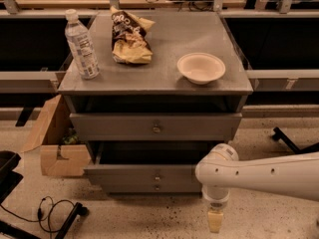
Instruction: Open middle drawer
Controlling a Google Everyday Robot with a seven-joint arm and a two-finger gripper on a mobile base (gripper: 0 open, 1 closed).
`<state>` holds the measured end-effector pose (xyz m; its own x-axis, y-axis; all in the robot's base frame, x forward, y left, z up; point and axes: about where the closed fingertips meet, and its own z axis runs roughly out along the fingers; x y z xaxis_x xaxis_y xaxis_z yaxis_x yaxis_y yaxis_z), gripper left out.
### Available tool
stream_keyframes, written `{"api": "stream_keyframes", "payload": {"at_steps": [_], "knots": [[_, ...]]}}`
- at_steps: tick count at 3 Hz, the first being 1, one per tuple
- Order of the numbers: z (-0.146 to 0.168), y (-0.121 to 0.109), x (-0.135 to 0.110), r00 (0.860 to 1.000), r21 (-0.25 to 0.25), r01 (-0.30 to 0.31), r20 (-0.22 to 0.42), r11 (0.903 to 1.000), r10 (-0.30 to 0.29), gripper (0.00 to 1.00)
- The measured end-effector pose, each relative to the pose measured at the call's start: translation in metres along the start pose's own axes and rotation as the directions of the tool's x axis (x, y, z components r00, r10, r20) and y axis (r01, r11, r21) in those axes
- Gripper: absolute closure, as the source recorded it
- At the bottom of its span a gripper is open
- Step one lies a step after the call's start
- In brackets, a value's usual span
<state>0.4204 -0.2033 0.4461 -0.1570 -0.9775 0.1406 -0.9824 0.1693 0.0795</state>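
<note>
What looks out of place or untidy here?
The chip bag lies crumpled on its side on the cabinet top. The middle drawer is pulled partly out. A cardboard box with a flap open sits left of the cabinet. The claw hangs low, front right.
</note>
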Motion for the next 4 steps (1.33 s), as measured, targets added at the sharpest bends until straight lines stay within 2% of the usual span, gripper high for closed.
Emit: {"api": "stream_keyframes", "payload": {"at_steps": [1,2,3,4], "knots": [[-0.033,-0.017,0.003,0.999,0.124,0.017,0.03,0.9921,-0.021,0.02],[-0.064,-0.039,0.0,0.993,0.229,0.023,0.111,0.9732,-0.05,0.0],[-0.079,-0.059,-0.006,0.98,0.28,0.041,0.174,0.9591,-0.093,0.0],[-0.07,-0.082,-0.018,0.977,0.283,0.052,0.185,0.9577,-0.108,0.0]]}}
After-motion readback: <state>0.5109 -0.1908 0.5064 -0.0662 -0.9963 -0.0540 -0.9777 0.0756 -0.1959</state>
